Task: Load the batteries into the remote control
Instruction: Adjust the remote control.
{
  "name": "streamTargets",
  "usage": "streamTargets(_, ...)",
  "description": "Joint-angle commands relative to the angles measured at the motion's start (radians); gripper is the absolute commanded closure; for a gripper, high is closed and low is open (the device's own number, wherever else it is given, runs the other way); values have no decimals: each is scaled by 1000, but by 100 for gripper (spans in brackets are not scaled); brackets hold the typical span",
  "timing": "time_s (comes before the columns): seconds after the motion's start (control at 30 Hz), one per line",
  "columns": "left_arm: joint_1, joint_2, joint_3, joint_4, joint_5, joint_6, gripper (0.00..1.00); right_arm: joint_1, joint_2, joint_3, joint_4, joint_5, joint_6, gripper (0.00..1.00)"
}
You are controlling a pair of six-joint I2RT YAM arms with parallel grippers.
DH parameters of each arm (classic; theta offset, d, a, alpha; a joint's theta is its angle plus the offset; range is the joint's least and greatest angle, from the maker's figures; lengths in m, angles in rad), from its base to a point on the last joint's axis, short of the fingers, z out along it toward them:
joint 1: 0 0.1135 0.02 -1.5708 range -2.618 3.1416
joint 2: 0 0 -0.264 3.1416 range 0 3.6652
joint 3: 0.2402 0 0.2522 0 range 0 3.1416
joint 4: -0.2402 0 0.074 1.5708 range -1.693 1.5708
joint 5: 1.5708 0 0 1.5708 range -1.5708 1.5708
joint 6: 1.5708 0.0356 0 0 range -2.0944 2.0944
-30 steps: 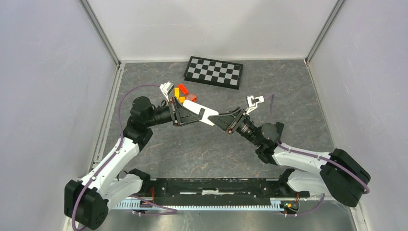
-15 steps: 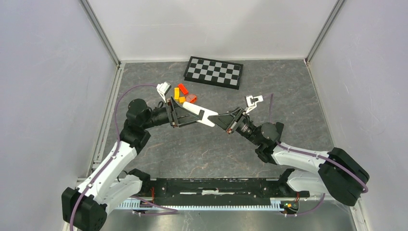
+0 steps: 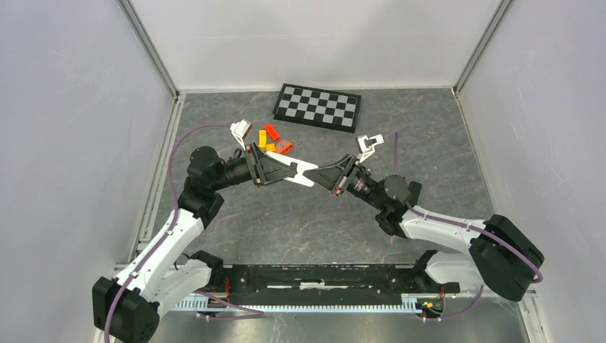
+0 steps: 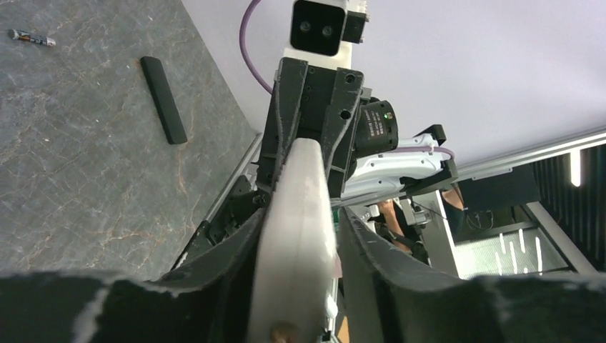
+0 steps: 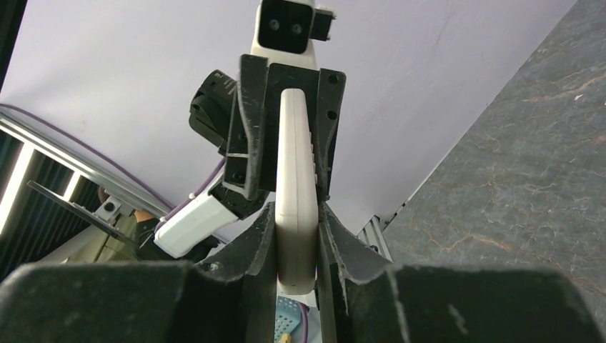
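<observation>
At ctr, remote (image 3: 300, 173) ends hidden, battery (image 4: 32, 37) tiny

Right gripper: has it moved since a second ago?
Yes, slightly. The right gripper, shut on the white remote, has shifted to the left in the top view.

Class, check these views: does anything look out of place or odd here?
Yes. The white remote is off the table, bridging the left gripper and right gripper, while a battery and a black strip lie separately below, well away from it.
</observation>
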Motion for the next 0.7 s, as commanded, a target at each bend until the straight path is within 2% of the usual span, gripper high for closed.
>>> streamTargets(0.0, -1, 9, 8, 112, 22, -24, 65, -1, 25, 47, -54, -72, 0, 85)
streamTargets(0.07, -1, 6, 10, 110, 25, -26, 92, -3, 31, 51, -79, -76, -14, 83)
streamTargets(0.1, 0, 0, 17, 98, 19, -18, 98, -5, 30, 54, -105, -73, -29, 82)
streamTargets(0.17, 2, -17, 29, 76, 7, -2, 98, -8, 19, 56, -199, -42, -93, 76)
streamTargets(0.23, 2, -30, 53, 25, -10, 25, 98, -14, 0, 46, -308, 22, -174, 66)
streamTargets(0.33, 1, -39, 77, 3, -18, 36, 98, -40, -16, -4, -356, 68, -225, 57)
streamTargets(0.4, 2, -39, 81, 3, -21, 31, 98, -63, -25, -42, -352, 69, -222, 57)
streamTargets(0.57, 2, -23, 83, 28, -31, 12, 98, -96, -30, -117, -229, 25, -169, 66)
streamTargets(0.67, 2, -3, 82, 35, -32, 11, 98, -103, -14, -133, -120, -17, -126, 68)
